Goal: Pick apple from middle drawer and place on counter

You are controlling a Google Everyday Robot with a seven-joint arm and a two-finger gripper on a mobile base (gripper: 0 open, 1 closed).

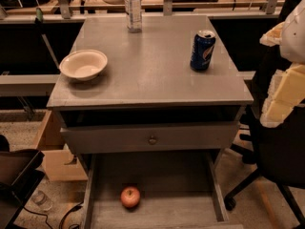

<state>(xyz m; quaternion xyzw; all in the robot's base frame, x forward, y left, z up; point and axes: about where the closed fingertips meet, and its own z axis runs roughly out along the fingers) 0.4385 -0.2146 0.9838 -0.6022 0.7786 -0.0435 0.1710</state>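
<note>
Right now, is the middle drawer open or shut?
Open: the middle drawer is pulled out, with the apple lying on its bare floor. The tool is at the right edge of the view.

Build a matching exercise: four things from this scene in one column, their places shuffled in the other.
Things
1. apple
2. bowl
3. soda can
4. gripper

Places
A. right side of the counter
B. right edge of the view, beside the counter
C. floor of the open middle drawer
D. left side of the counter

Pairs: 1-C, 2-D, 3-A, 4-B
</note>
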